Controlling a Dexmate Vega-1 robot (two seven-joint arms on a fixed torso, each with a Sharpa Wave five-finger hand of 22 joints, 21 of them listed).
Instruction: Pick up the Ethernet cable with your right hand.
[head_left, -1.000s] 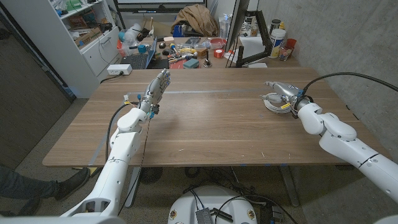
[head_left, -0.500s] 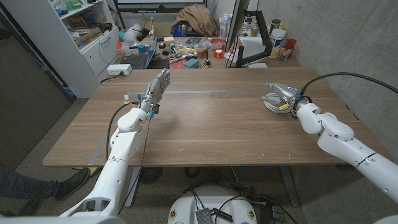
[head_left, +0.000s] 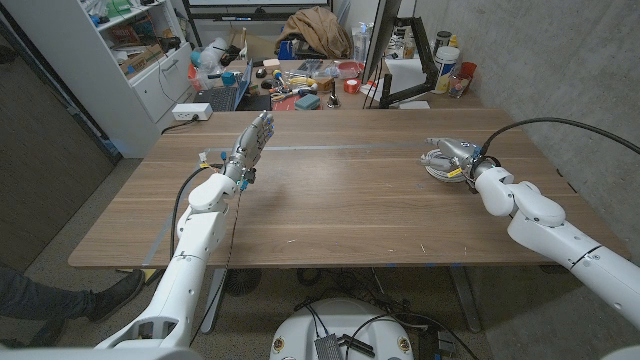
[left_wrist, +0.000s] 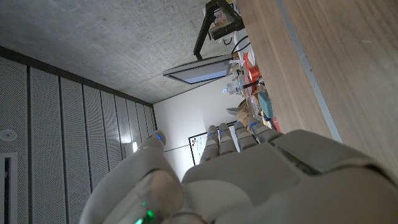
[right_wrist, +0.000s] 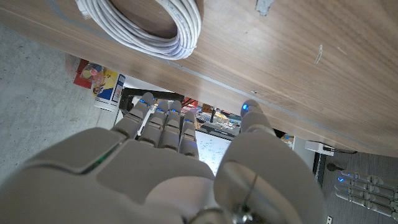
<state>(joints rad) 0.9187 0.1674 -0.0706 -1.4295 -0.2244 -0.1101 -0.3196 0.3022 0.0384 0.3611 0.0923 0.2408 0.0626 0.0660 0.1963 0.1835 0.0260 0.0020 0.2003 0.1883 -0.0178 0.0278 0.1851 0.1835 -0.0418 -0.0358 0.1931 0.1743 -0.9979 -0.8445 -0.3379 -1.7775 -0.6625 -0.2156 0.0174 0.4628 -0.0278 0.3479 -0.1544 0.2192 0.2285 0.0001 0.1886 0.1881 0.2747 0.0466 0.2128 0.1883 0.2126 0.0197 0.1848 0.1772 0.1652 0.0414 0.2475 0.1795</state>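
A white Ethernet cable (head_left: 435, 169), wound into a flat coil, lies on the wooden table (head_left: 340, 200) at its far right. My right hand (head_left: 452, 152) hovers just over the coil with its fingers stretched out and nothing in them. In the right wrist view the coil (right_wrist: 152, 28) lies just beyond my fingertips (right_wrist: 163, 111), with a gap between them, and my thumb stands apart from the other fingers. My left hand (head_left: 250, 140) is raised above the table's far left part, fingers straight and together, holding nothing.
A black monitor stand (head_left: 400, 92) and some containers (head_left: 446, 68) sit at the table's far right edge. A white power strip (head_left: 191, 112) lies at the far left corner. Behind stand a cluttered bench (head_left: 300, 70) and a white shelf (head_left: 140, 60). A person's shoe (head_left: 112, 294) shows at lower left.
My right arm has crept slightly left, bringing the hand a bit further over the coil. The left arm and the cable have not moved.
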